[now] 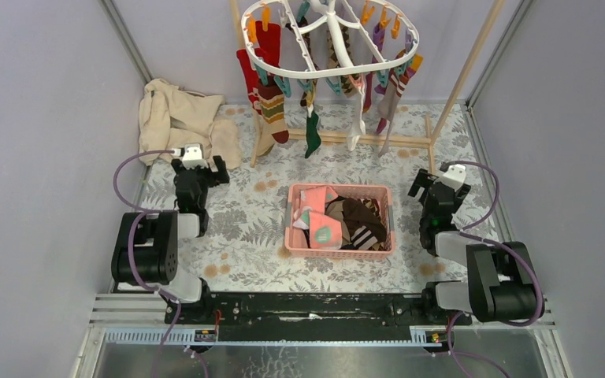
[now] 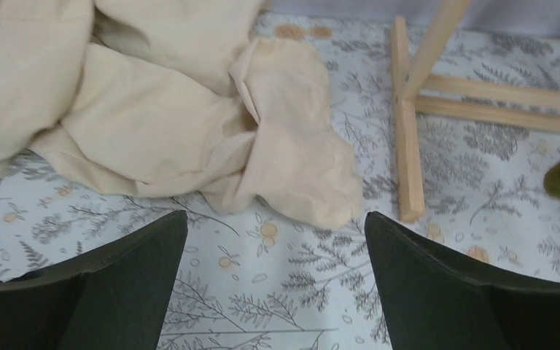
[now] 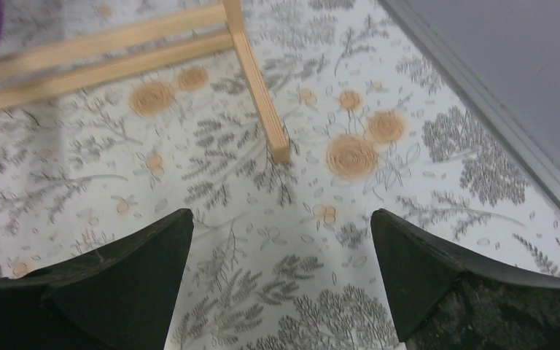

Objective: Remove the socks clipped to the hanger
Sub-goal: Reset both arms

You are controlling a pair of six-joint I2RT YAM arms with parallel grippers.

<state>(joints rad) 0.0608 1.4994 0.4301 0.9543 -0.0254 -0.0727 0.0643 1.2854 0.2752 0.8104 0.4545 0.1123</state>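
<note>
Top external view: socks (image 1: 272, 102) clipped to the hanger (image 1: 339, 27).
The hanger hung at 12 o'clock from the pink basket (image 1: 295, 240) on the desk (image 1: 244, 252); left hand (image 1: 199, 167) at 10 and right hand (image 1: 441, 185) at 3 o'clock were spread wide and empty.

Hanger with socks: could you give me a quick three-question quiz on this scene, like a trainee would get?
1. True or false: the left gripper and the right gripper are both open and empty.
2. Where do the loose socks lie? A in the basket; B in the left gripper; C in the right gripper.
3. Fill in: the cloth left of the hanger lies nearest the ___ gripper.
Key: 1 true; 2 A; 3 left.
</note>
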